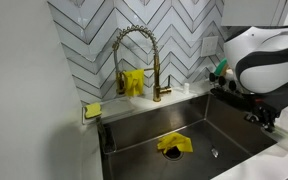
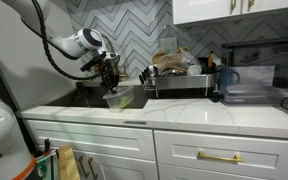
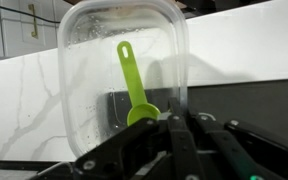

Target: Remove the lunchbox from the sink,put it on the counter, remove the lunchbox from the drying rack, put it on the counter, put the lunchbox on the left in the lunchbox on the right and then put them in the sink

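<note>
My gripper is shut on the rim of a clear plastic lunchbox that has a green spoon inside. In an exterior view the lunchbox hangs from the gripper just above the white counter, beside the sink. The drying rack stands further along the counter, holding dishes; I cannot make out a second lunchbox in it. In an exterior view the steel sink holds a yellow cloth and a small shiny object, and the arm is at its right edge.
A gold spring faucet rises behind the sink with a yellow cloth draped by it. A yellow sponge lies at the sink's left corner. A clear container stands past the rack.
</note>
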